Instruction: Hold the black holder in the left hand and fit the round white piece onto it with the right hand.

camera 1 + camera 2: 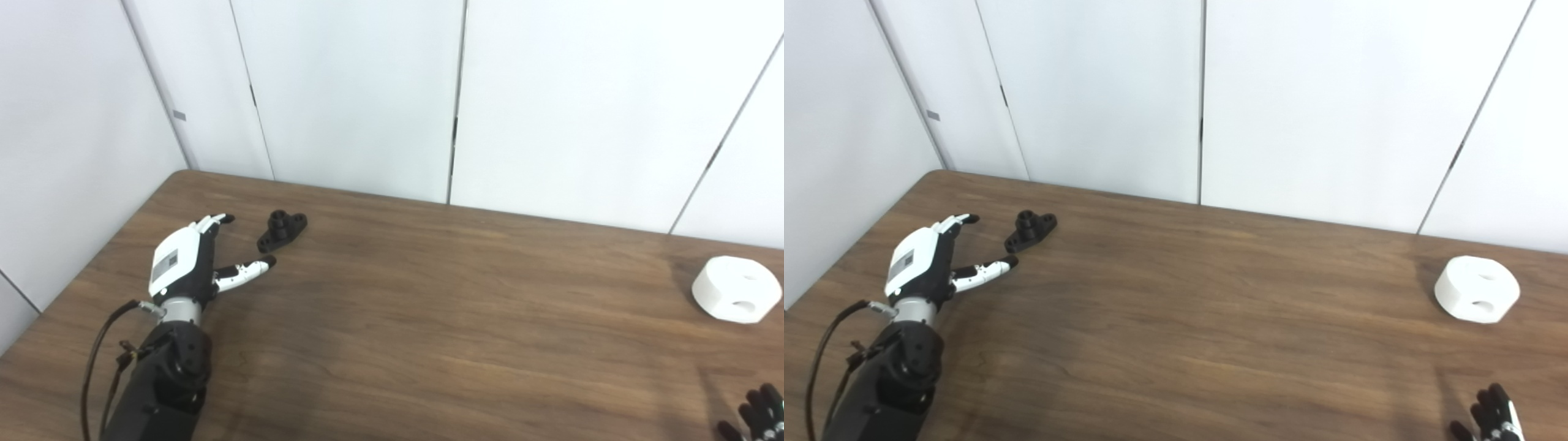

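The black holder (281, 230) lies flat on the brown table (429, 306) near its far left corner. My left hand (187, 260) rests just to the left of it, open, fingers pointing away and thumb stretched toward the holder, a short gap apart. The round white piece (737, 289) with holes in its top and side sits far off to the right on the table. Only the fingertips of my right hand (1491, 416) show at the bottom right corner, spread and holding nothing, well short of the white piece.
White wall panels stand right behind the table's far edge. The table's left edge runs close beside my left arm. Bare wood stretches between the holder and the white piece.
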Robot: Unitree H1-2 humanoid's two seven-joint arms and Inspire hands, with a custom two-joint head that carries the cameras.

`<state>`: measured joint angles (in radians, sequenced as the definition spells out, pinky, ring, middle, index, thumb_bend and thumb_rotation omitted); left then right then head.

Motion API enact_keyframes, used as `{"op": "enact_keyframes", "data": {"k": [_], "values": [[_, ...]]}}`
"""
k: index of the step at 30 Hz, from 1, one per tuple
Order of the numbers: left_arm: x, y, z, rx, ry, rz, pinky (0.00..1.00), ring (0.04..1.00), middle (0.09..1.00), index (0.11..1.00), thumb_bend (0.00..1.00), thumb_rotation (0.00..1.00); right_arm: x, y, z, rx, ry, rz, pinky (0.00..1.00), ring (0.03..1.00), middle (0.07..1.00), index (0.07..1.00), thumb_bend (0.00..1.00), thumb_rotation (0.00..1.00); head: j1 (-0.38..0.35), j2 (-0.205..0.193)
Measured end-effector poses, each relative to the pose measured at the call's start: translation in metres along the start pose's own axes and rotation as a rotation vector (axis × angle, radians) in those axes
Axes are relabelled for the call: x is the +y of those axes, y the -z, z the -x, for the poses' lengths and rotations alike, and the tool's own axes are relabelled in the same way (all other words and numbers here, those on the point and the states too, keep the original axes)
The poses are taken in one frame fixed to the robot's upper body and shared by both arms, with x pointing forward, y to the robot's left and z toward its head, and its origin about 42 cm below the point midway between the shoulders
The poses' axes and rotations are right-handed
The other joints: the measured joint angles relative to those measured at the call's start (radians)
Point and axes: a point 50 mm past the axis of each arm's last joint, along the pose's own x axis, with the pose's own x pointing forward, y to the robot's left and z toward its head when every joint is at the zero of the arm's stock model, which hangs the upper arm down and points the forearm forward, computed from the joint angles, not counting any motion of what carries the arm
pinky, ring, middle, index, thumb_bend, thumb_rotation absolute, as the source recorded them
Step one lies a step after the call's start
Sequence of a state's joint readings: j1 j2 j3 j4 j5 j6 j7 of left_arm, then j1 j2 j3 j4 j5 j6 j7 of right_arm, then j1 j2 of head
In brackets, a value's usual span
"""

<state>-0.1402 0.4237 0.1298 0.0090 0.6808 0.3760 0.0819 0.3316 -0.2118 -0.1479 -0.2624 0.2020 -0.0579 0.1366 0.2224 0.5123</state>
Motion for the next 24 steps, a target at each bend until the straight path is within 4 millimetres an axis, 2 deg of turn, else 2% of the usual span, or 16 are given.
{"op": "enact_keyframes", "data": {"k": [10,18,24], "values": [[-0.015,-0.009,-0.039,0.010,0.016,-0.005,0.94,0.941,0.899,0.803,0.89,0.41,0.001,0.000,0.000,-0.003,-0.003,0.001,1.00,1.000,1.000,1.000,0.61,1.00,-0.003,0.006],[-0.026,-0.010,-0.047,0.033,0.051,0.035,0.90,0.939,0.900,0.811,0.87,0.39,0.001,0.000,0.002,-0.001,0.003,0.005,1.00,1.000,1.000,1.000,0.59,1.00,-0.011,0.011],[-0.036,-0.012,-0.058,0.048,0.064,0.037,0.88,0.921,0.883,0.784,0.88,0.35,0.000,-0.001,0.004,0.002,0.011,0.005,1.00,1.000,1.000,1.000,0.60,1.00,-0.011,0.015]]}}
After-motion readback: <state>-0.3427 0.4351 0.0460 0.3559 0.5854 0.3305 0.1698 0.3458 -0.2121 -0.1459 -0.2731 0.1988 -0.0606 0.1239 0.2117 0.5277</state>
